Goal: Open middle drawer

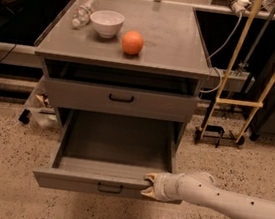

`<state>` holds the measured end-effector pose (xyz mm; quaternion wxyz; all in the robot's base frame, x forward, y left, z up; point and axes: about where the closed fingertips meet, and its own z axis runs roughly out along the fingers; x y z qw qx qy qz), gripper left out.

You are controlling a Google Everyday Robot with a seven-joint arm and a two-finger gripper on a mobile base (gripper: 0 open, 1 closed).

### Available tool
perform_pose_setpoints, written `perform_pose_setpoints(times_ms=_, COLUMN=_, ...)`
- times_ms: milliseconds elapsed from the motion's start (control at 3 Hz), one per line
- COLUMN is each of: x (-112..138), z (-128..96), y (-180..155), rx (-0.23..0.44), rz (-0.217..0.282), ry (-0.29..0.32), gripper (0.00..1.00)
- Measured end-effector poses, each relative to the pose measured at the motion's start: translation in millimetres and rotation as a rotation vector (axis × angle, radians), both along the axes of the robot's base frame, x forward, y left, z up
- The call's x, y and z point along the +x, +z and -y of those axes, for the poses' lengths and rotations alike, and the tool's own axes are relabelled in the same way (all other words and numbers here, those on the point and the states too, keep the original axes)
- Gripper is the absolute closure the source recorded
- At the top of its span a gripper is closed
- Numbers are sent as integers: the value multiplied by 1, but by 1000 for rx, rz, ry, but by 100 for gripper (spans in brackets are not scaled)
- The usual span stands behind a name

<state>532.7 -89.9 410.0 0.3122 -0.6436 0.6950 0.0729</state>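
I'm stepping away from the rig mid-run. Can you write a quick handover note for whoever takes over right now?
End effector: low at the right part of the middle drawer's front rim, arm reaching in from the right.
Middle drawer: pulled far out, grey inside in plain view.
Drawer above: closed.
Done: the opening looks complete.
Left: probably only to let go and back the arm away without nudging the drawer inward.

Orange (132, 43) sitting mid worktop (179, 44); white bowl (107, 23) resting behind-left of it, clear bottle (82, 12) lying just beside bowl; yellow frame (235, 101) standing right, on speckled floor (231, 166).
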Motion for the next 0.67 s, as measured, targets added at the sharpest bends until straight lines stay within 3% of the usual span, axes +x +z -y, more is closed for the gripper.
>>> perform_pose_setpoints(times_ms=667, x=-5, z=0, y=1, rx=0, rz=0, ry=-1, gripper=100)
